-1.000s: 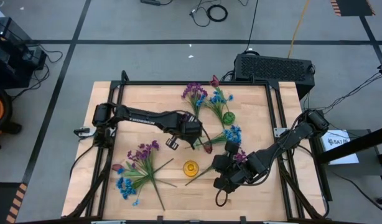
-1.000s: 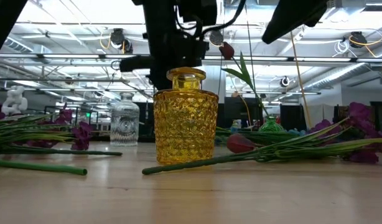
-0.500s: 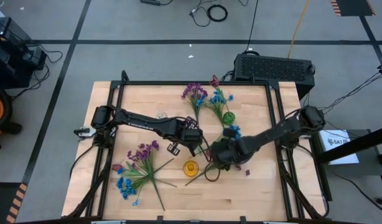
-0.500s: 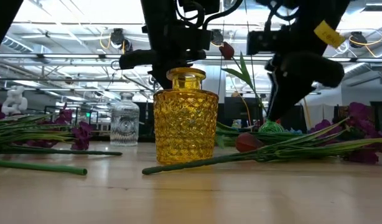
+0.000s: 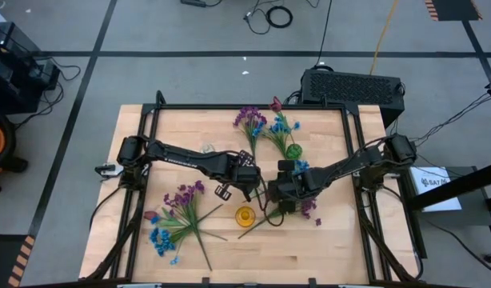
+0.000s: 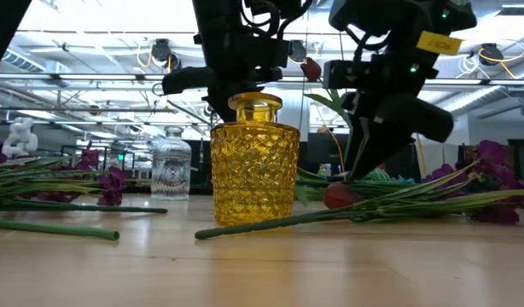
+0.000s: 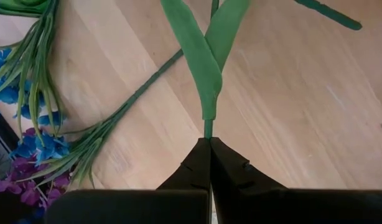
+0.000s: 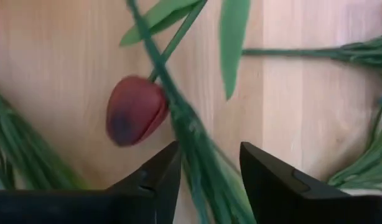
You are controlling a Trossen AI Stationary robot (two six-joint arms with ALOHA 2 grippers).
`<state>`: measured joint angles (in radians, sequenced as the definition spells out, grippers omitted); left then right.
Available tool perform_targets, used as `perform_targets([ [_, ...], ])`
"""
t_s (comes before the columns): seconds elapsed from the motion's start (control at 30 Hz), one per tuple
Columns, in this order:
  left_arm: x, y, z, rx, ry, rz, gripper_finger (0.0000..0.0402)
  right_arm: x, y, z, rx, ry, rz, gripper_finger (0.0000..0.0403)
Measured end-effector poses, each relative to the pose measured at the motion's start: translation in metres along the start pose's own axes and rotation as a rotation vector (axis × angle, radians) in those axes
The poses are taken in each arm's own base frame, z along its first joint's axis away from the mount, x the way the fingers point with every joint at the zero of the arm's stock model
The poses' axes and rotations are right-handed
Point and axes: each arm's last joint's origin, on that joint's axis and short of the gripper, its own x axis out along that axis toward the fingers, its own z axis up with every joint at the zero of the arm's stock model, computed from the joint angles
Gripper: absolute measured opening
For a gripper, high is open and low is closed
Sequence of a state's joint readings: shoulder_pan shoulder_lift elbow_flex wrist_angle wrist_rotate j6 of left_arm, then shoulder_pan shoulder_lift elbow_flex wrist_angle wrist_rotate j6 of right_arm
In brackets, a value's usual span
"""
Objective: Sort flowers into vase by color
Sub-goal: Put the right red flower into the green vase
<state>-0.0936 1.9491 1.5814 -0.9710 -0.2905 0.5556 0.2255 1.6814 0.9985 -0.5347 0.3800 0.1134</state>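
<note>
Stem alignment decides the next move: the right hand [image 8: 206, 165], fingers apart at frame centre in the high view, straddles a green stem [image 8: 178, 115] beside a red tulip [image 8: 134, 111] (right of the yellow vase [image 5: 245, 214]). The left hand [image 7: 209, 144] pinches that same tulip's stem [image 7: 208, 129].

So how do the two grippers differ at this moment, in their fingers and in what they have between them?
The left gripper is shut on a thin green flower stem, while the right gripper is open. The left one already holds its stem off the table; the right one only straddles a stem beside the left one's dark red tulip. Both work near the yellow vase.
</note>
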Motion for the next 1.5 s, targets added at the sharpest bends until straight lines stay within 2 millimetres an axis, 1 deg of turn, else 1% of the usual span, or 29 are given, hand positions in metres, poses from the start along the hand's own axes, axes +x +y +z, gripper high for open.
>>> perform_targets([
  [0.13,0.0,0.0,0.0,0.0,0.0,0.0,0.0001,0.003,-0.005,0.0,0.02,0.018,0.066,0.0137],
  [0.23,0.0,0.0,0.0,0.0,0.001,0.0,0.0001,0.005,-0.008,0.0,0.029,0.026,0.082,0.0125],
  [0.37,0.0,0.0,0.0,0.001,0.0,0.0,0.0001,0.005,-0.008,-0.001,0.016,0.033,0.086,0.0107],
  [0.5,0.0,0.0,0.0,0.004,0.0,0.0,0.0001,0.009,-0.007,-0.001,0.032,0.045,0.085,0.009],
  [0.73,0.0,0.0,0.0,0.007,-0.001,0.0,0.0001,0.022,-0.002,-0.004,0.047,0.093,0.092,0.0069],
  [0.8,0.0,0.0,0.0,0.008,-0.002,0.001,0.0001,0.023,-0.002,-0.004,0.053,0.095,0.092,0.0055],
  [0.93,0.0,0.0,0.0,0.018,-0.003,0.002,0.0001,0.022,0.0,-0.005,0.045,0.1,0.094,0.0011],
  [0.97,0.0,0.0,0.0,0.023,-0.004,0.003,0.0001,0.021,0.0,-0.005,0.041,0.107,0.094,0.0007],
  [1.07,0.0,0.0,0.001,0.025,-0.007,0.005,0.0001,0.017,0.004,-0.003,0.03,0.114,0.099,0.0007],
  [1.13,0.0,0.001,0.001,0.024,-0.005,0.014,0.0001,0.01,0.007,-0.001,0.023,0.132,0.102,0.0003],
  [1.27,-0.001,0.002,-0.001,0.028,0.044,0.072,0.0001,-0.012,0.015,0.004,0.021,0.168,0.103,0.0002],
  [1.4,-0.001,0.002,-0.002,0.028,0.057,0.078,0.0001,-0.034,0.022,0.01,0.021,0.153,0.076,0.0001],
  [1.5,-0.001,0.002,-0.002,0.028,0.059,0.081,0.0001,-0.045,0.025,0.012,0.02,0.152,0.057,0.0001],
])
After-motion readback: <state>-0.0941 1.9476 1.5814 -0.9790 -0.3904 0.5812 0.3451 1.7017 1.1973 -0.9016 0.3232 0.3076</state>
